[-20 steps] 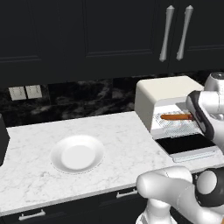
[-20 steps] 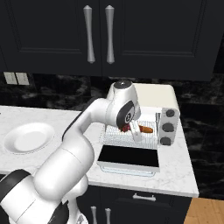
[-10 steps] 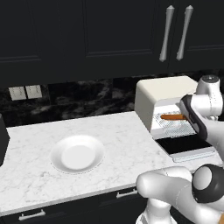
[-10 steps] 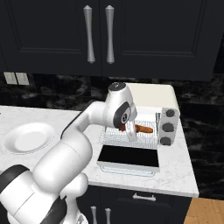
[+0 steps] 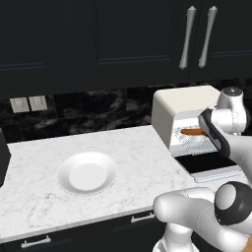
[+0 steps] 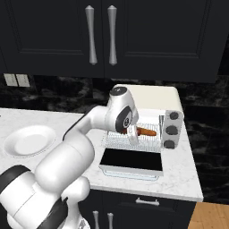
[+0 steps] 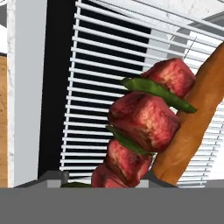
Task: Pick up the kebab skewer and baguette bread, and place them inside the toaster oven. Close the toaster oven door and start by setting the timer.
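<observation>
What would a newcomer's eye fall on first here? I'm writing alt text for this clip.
In the hand view, the kebab skewer, red chunks with green slices, sits close before the camera beside the baguette bread, over the wire rack. From the base views, the white arm reaches into the open toaster oven, its door folded down. A white plate sits on the marble counter, left.

Here's the arm itself: glossy white rounded shell segments, fat and tubular, joined by dark charcoal joints. A big dark ball-like joint cap with a grey sheen sits low in the left base view. Up by the wrist there's a round white housing with a dark circular face and a small pale mark, topped by a grey disc cap.
</observation>
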Robot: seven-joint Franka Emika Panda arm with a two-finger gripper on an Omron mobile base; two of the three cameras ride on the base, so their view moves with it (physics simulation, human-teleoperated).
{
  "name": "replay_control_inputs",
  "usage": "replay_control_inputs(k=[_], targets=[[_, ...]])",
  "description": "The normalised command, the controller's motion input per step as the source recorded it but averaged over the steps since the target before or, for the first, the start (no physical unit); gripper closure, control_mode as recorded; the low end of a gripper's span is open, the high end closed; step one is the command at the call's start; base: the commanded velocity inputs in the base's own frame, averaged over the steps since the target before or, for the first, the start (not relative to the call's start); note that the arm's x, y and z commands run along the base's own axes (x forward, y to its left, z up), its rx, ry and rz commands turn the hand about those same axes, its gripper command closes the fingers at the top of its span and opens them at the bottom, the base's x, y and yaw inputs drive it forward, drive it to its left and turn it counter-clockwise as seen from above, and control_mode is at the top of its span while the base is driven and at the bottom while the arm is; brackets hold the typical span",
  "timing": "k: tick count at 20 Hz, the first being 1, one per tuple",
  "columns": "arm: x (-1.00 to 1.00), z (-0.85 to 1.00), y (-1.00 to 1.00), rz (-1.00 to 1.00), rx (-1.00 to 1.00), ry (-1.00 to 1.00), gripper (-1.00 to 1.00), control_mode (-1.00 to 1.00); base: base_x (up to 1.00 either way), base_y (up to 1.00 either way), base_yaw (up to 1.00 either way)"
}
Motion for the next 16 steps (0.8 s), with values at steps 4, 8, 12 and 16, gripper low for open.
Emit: replay_control_inputs(k=[4, 8, 12, 16], targets=[[0.17, -0.13, 0.0, 0.0, 0.0, 0.0, 1.0, -1.0, 0.0, 0.0, 0.0], [0.11, -0.23, 0.02, 0.0, 0.0, 0.0, 1.0, -1.0, 0.0, 0.0, 0.0], [0.17, -0.19, 0.02, 0.0, 0.0, 0.0, 1.0, -1.0, 0.0, 0.0, 0.0], [0.21, -0.13, 0.0, 0.0, 0.0, 0.0, 1.0, -1.0, 0.0, 0.0, 0.0]])
